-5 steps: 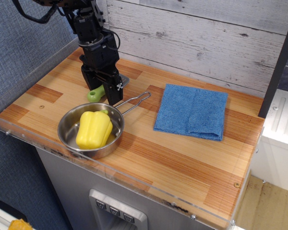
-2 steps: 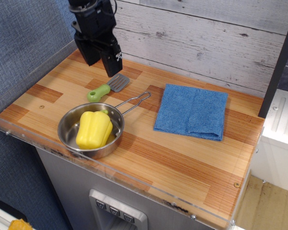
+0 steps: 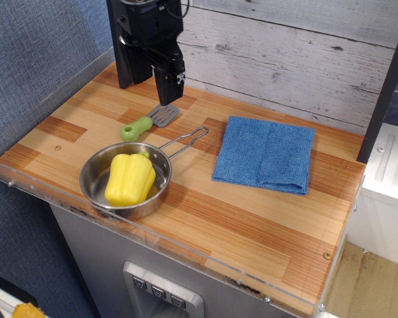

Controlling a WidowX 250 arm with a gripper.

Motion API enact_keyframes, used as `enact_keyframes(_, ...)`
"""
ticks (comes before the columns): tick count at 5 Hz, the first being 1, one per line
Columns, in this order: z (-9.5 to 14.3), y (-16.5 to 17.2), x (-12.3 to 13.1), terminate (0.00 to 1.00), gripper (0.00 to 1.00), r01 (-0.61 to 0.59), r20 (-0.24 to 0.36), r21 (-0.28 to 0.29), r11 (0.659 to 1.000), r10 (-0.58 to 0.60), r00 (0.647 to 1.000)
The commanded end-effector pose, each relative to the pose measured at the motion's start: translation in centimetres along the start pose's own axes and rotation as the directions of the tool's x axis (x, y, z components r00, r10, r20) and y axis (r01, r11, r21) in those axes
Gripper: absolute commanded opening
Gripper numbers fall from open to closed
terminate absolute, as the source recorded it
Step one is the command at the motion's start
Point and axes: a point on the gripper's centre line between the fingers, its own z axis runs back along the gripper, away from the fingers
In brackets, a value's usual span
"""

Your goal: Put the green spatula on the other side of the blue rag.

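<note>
We see the green spatula [image 3: 146, 122] lying flat on the wooden counter [image 3: 252, 218], left of the blue rag [image 3: 265, 154] and just behind the steel pan [image 3: 123, 177] that holds a yellow pepper [image 3: 129, 179]. The gripper [image 3: 149, 73] hangs upright above the spatula's grey blade, its two black fingers [image 3: 169, 83] spread and holding nothing, though their height looks hard to judge.

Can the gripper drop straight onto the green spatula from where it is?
Probably yes: the gripper hangs above the green spatula, which lies bare on the table; the pan handle sits just beside it.
</note>
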Motion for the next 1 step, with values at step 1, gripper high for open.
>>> enact_keyframes(1, 2.50, -0.18, -0.01, 1.00, 1.00, -0.002, 0.059, 0.045, 0.999, -0.001, 0.998)
